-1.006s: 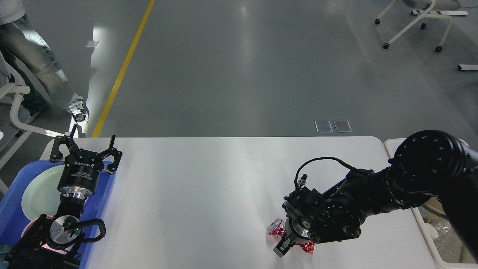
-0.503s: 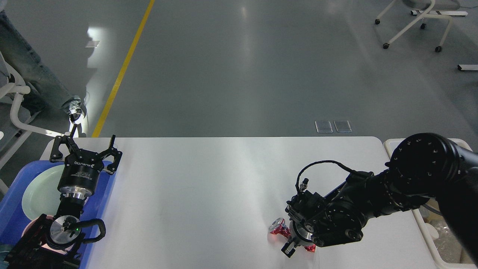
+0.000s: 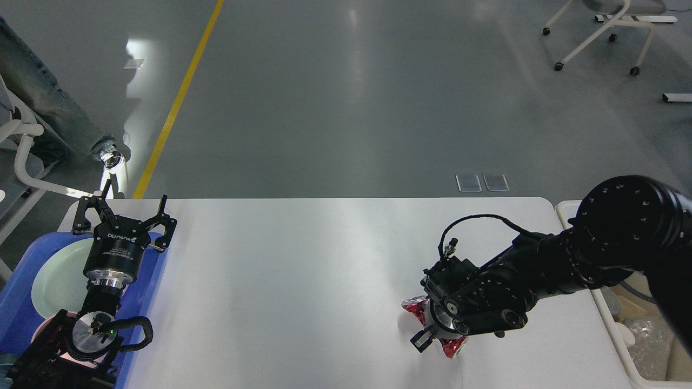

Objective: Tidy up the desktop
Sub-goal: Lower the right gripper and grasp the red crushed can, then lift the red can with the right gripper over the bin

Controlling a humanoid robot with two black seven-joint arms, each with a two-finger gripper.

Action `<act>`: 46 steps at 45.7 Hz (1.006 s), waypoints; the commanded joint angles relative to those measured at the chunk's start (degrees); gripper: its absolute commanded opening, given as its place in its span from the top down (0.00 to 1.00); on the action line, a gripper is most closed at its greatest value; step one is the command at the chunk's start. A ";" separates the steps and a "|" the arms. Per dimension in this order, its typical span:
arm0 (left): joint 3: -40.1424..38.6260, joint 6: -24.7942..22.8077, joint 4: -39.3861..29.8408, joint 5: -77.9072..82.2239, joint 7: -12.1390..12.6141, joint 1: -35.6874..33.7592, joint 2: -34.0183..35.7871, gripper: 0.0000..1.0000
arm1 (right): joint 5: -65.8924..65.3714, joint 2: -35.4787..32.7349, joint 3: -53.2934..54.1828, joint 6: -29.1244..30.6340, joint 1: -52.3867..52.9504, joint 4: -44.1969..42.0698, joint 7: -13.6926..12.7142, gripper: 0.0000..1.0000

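Two black arms reach over the tabletop [image 3: 303,259], the wide white-grey surface filling the lower half of the frame. The left tool [image 3: 125,209], at the left edge, hangs over the far rim of a blue tray [image 3: 154,281] with its fingers spread apart and nothing between them. In the tray lies a pale green plate [image 3: 54,278], partly covered by the arm. The right tool [image 3: 432,330], in the lower right of the frame, points down at the tabletop and is closed around a crushed red drink can [image 3: 415,310], whose shiny ends stick out on both sides of the fingers. At the right edge a cream-white bin [image 3: 616,335] stands just beside the tabletop, with clear plastic inside.
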 commanded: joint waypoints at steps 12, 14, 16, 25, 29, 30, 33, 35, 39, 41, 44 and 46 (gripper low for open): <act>0.00 0.00 0.00 0.00 0.09 0.00 0.00 0.03 | 24.75 -8.37 -2.40 9.59 22.23 9.85 0.58 1.00; 0.00 0.00 0.00 0.00 0.09 0.00 0.00 0.03 | 28.35 -9.07 -2.48 13.10 25.83 10.91 0.58 1.00; 0.00 0.00 0.00 0.00 0.09 0.00 0.00 0.03 | 32.74 -9.68 -2.57 17.23 29.52 11.18 0.58 1.00; 0.00 0.00 0.00 0.00 0.09 0.00 0.00 0.03 | 48.22 -12.32 -8.54 26.66 44.20 13.80 -0.04 1.00; 0.00 0.00 0.00 0.00 0.09 0.00 0.00 0.03 | 50.07 -13.55 -13.11 26.39 51.06 17.58 -0.04 1.00; 0.00 0.00 0.00 0.00 0.00 0.00 0.00 0.03 | 50.77 -13.90 -14.07 26.04 52.55 18.29 -0.04 1.00; 0.00 0.00 0.00 0.00 0.00 0.00 0.00 0.03 | 52.88 -14.26 -16.71 25.34 55.72 20.31 -0.04 1.00; 0.00 0.00 0.00 0.00 0.09 0.00 0.00 0.03 | 53.94 -14.26 -18.38 24.99 57.04 21.63 -0.04 1.00; 0.00 0.00 0.00 0.00 0.00 0.00 0.00 0.03 | 55.08 -14.08 -21.46 23.41 58.28 22.51 0.31 1.00; 0.00 0.00 0.00 0.00 0.00 0.00 0.00 0.03 | 55.96 -14.00 -22.87 22.79 58.37 22.78 0.75 1.00; 0.00 0.00 0.00 0.00 0.00 0.00 0.00 0.03 | 57.19 -13.82 -24.71 22.70 58.37 22.87 3.03 1.00; 0.00 0.00 0.00 0.00 0.00 0.00 0.00 0.03 | 57.19 -13.64 -25.59 22.70 58.37 22.87 5.49 1.00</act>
